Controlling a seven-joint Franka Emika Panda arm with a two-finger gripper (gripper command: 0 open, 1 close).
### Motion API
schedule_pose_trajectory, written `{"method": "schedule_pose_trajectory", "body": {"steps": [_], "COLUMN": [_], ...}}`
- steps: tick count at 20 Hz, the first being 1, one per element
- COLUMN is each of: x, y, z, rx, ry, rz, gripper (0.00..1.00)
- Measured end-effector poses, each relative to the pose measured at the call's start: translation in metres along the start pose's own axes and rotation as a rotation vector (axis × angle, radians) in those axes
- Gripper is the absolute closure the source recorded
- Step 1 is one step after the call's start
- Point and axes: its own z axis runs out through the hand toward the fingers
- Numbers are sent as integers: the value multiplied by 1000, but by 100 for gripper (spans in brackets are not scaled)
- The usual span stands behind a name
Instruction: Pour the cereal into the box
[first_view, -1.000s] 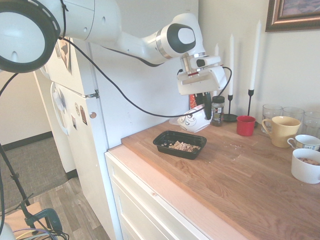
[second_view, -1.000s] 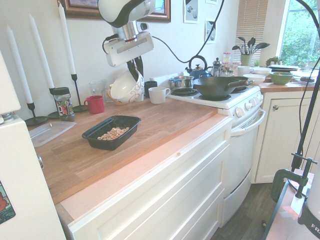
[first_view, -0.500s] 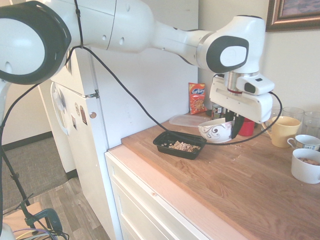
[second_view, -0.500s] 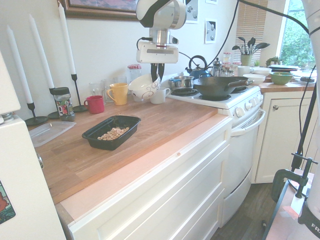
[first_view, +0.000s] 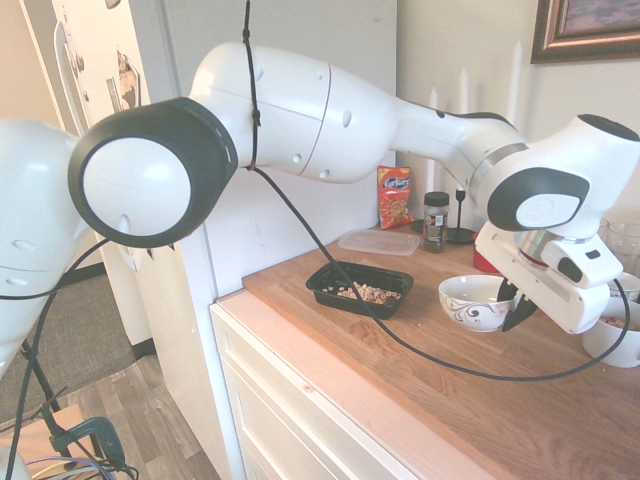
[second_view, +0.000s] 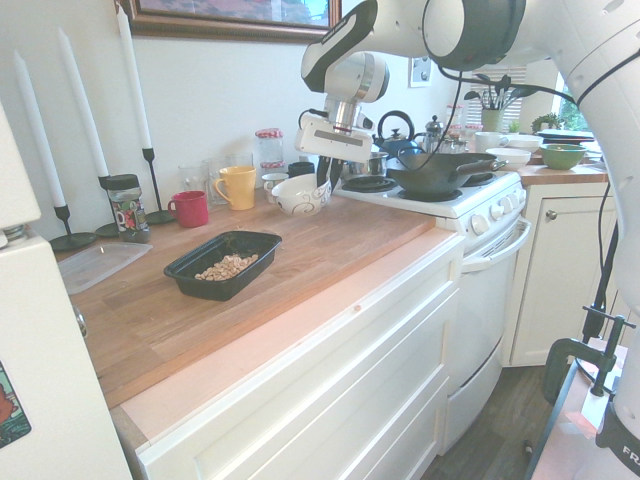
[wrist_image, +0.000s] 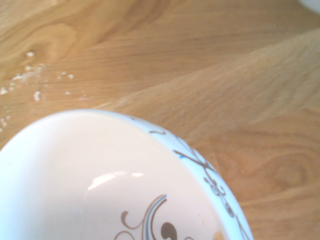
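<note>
I see the gripper at the far end of the wooden counter, its dark fingers clamped on the rim of the white bowl, one finger inside the rim and one outside. The bowl, marked with dark scrollwork, sits upright and level, at or just above the counter surface; I cannot tell from these views whether its base touches the wood. In the second exterior view the same bowl is held by the gripper close to the stove. The wrist view shows the bowl interior white and bare, with a scroll motif near its base, and a scatter of pale crumbs on the wood beyond the rim.

The box, a shallow black tray, rests on the counter near its front edge, well apart from the bowl. The cereal lies inside it as a small light-brown heap on the tray floor; in the second exterior view the heap sits near the middle of the box.

Behind the box I note a clear flat lid, an orange snack bag against the wall, and a dark-capped jar. A red mug and a yellow mug stand along the wall.
</note>
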Motion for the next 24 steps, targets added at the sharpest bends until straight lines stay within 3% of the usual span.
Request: {"method": "schedule_pose_trajectory", "body": {"steps": [4, 8, 9, 15, 24], "x": [20, 31, 33, 48, 52], "y": [2, -2, -1, 10, 17], "z": [32, 33, 36, 43, 32], "rx": [11, 30, 31, 71, 60], "ry": [-22, -29, -35, -86, -60], "rz": [10, 9, 11, 30, -19], "gripper": [100, 100, 0, 0, 0]}}
